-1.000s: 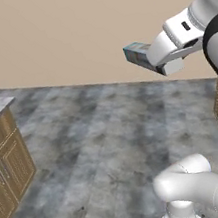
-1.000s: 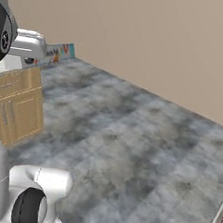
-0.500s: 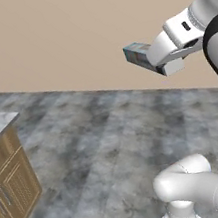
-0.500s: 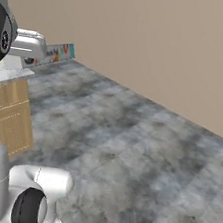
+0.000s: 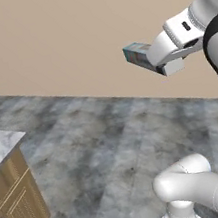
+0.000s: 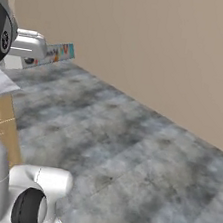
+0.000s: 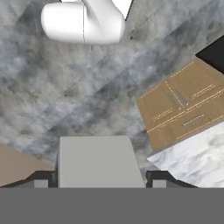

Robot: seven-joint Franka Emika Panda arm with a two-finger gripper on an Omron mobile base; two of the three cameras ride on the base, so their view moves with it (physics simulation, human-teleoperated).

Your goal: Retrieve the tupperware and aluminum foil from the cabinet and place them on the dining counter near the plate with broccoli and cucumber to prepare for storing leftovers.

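The aluminum foil box [image 5: 141, 56] is held high in the air, clamped between the fingers of the gripper [image 5: 159, 60], well above the grey stone floor [image 5: 107, 147]. In the hand view its plain grey face [image 7: 98, 161] is seen between the two finger tips. A wooden cabinet [image 5: 17, 208] with a marble top is seen at the near left. A beige wall [image 5: 59, 43] is seen beyond.

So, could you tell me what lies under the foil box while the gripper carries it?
Under the aluminum foil box, held in the gripper, is bare grey stone floor. In the hand view the box covers the floor directly beneath it; a wooden cabinet stands off to one side.
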